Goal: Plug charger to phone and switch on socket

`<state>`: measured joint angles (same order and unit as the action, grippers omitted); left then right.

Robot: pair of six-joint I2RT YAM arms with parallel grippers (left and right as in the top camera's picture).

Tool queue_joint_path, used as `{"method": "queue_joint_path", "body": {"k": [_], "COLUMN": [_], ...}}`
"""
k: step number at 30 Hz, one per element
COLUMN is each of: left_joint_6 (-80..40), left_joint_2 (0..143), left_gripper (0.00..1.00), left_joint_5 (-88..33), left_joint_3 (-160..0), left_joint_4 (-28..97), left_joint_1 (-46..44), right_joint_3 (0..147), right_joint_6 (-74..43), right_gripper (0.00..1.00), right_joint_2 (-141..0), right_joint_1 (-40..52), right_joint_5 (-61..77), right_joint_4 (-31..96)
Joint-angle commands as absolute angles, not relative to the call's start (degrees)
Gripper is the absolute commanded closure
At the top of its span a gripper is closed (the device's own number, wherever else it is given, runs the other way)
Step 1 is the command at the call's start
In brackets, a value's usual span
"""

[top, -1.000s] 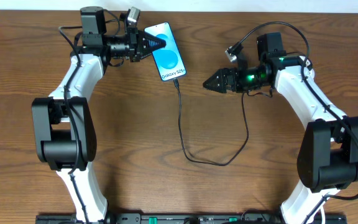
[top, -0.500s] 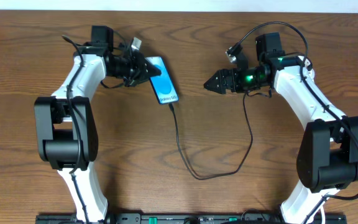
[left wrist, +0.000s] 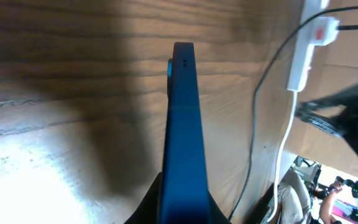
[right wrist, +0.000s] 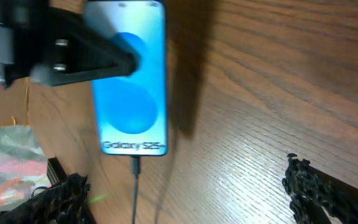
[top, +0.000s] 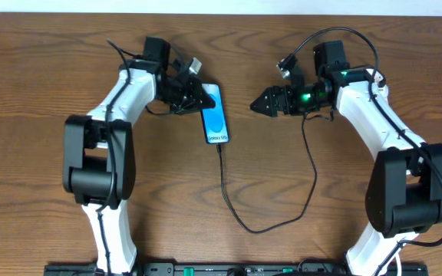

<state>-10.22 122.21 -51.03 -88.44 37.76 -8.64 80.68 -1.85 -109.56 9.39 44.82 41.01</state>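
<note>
Hovering over the table (top: pixel 44 46), my left gripper (top: pixel 203 98) is clamping the tilted phone (top: pixel 216 116) by its upper end; my right gripper (top: pixel 256 104) is hanging nearby, fingers spread wide. The charger (top: pixel 224 180) is sitting plugged into the phone's bottom.

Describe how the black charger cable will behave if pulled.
Probably floppy: the charger cable lies in a slack loop across the table. Likely light, trailing wherever the phone goes, since its tip sits in the phone's bottom edge.

phone (right wrist: pixel 132 93) lit | charger (right wrist: pixel 134 186) plugged in | left gripper (right wrist: pixel 120 60) jaws on phone | right gripper (right wrist: pixel 185 194) jaws apart
</note>
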Motion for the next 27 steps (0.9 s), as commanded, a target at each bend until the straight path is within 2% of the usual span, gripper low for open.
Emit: {"method": "queue_joint_path", "body": {"k": [1, 27], "left_joint_6": [-8.82, -14.06], "left_joint_2": [125.43, 126.23], "left_gripper": [0.93, 0.92], "left_joint_5": [-51.40, -48.03], "left_joint_3": [-88.97, -88.97], "left_joint_4": [37.85, 34.57], "left_joint_1": [-8.05, -8.12], "right_joint_3": [81.32, 81.32], "right_joint_6": [-0.78, -0.78], "right_gripper": [0.01, 0.01], "right_joint_2": [-109.30, -109.30], "right_joint_1": [10.48, 11.68], "right_joint_5": [44.51, 44.45], "right_joint_4": [41.19, 41.17]}}
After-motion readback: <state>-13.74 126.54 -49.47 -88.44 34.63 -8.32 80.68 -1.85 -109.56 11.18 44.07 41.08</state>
